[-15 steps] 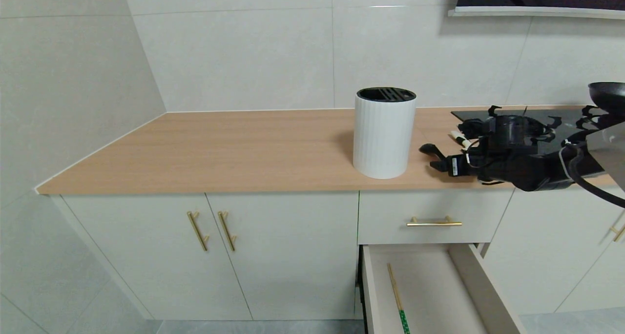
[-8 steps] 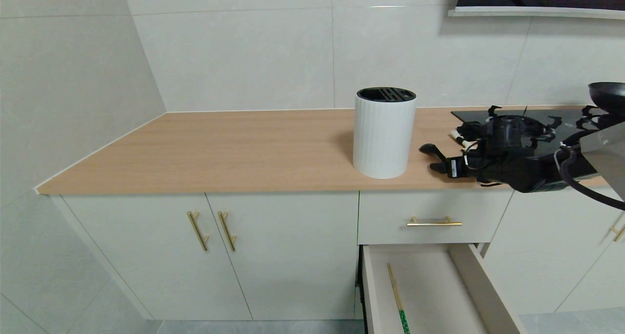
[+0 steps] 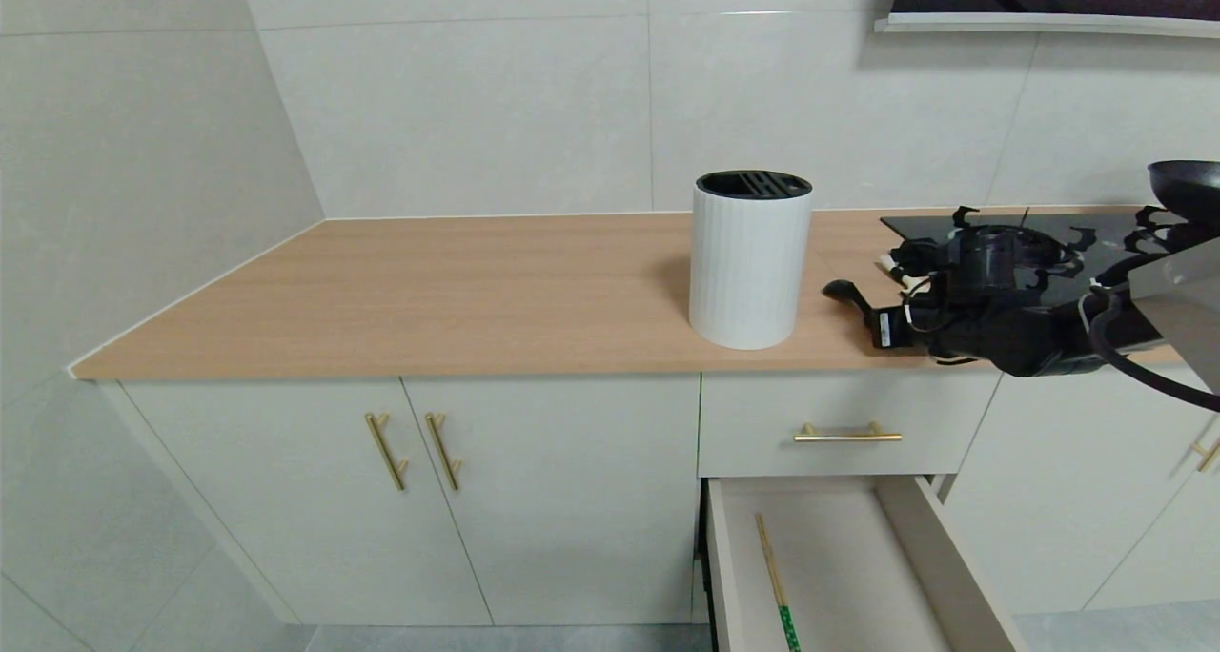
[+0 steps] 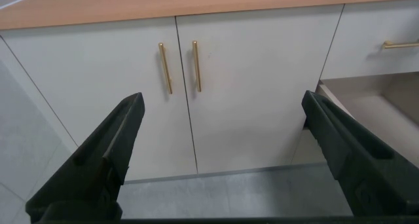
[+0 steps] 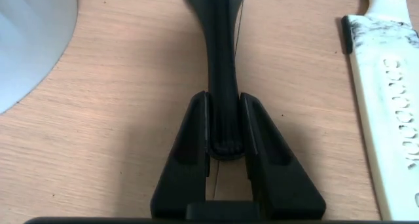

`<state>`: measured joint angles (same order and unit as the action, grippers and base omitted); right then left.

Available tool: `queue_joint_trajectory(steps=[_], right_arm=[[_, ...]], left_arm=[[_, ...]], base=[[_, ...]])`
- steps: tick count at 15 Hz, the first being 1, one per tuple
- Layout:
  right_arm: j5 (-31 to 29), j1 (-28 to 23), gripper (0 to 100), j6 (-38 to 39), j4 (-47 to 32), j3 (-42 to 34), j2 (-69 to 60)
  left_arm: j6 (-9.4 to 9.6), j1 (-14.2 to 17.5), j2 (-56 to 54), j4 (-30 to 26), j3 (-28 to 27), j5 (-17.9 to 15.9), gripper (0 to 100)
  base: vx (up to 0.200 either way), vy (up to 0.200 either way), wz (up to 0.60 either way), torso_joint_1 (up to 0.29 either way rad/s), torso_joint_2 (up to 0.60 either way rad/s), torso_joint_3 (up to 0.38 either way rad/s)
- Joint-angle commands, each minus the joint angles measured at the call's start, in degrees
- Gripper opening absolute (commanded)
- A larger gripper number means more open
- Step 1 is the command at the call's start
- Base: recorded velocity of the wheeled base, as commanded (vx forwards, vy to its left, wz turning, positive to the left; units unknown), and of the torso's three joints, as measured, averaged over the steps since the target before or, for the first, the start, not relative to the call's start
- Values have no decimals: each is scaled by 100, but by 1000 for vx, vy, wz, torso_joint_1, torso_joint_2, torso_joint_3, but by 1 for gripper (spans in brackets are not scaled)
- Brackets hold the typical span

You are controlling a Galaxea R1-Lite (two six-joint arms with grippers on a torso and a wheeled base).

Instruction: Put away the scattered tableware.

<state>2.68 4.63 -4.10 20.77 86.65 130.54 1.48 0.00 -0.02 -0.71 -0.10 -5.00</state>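
While the wooden bench is carrying the white knife block, the drawer below it is standing open. Left tool is hanging wide apart, facing the cabinet doors. Right tool is clamping a black utensil handle lying on the bench just right of the block, with a white knife lying beside it. Chopsticks are lying in the drawer.

- Pale grey tiled walls met in a corner behind the long wooden worktop.
- White cabinet doors below it carried slim gold handles.
- One lower drawer stood pulled out.
- Grey floor tiles lay underneath.
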Motion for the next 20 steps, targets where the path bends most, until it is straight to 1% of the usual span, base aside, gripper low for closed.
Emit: queue_joint_trajectory(steps=[1, 5, 9, 11, 12, 13, 14, 15, 16, 18, 20], right_arm=[[4, 3, 0, 5, -3, 1, -37], [13, 3, 0, 348, -82, -17, -301], [13, 38, 0, 752, -671, -289, -1083], [13, 161, 0, 963, -873, -588, -1399], [13, 196, 0, 972, -891, -904, -1645], [57, 231, 0, 972, -847, -1414, -2023], [66, 301, 0, 972, -820, -1713, -2261], [83, 310, 0, 963, -820, -2179, -2639], [83, 319, 0, 937, -803, -2504, -2902], [83, 416, 0, 937, -715, -2926, -3175], [66, 627, 0, 919, -610, -3532, -3535]], left_arm=[[2, 0, 2, 0, 1, -1, 100], [2, 0, 2, 0, 1, -1, 100], [2, 0, 2, 0, 1, -1, 100], [2, 0, 2, 0, 1, -1, 100], [2, 0, 2, 0, 1, -1, 100], [2, 0, 2, 0, 1, -1, 100], [2, 0, 2, 0, 1, -1, 100], [2, 0, 2, 0, 1, -1, 100], [2, 0, 2, 0, 1, -1, 100], [2, 0, 2, 0, 1, -1, 100], [2, 0, 2, 0, 1, -1, 100]], base=[[0, 0, 0, 0, 0, 0], [0, 0, 0, 0, 0, 0], [0, 0, 0, 0, 0, 0], [0, 0, 0, 0, 0, 0], [0, 0, 0, 0, 0, 0], [0, 0, 0, 0, 0, 0], [0, 0, 0, 0, 0, 0], [0, 0, 0, 0, 0, 0], [0, 0, 0, 0, 0, 0], [0, 0, 0, 0, 0, 0], [0, 0, 0, 0, 0, 0]])
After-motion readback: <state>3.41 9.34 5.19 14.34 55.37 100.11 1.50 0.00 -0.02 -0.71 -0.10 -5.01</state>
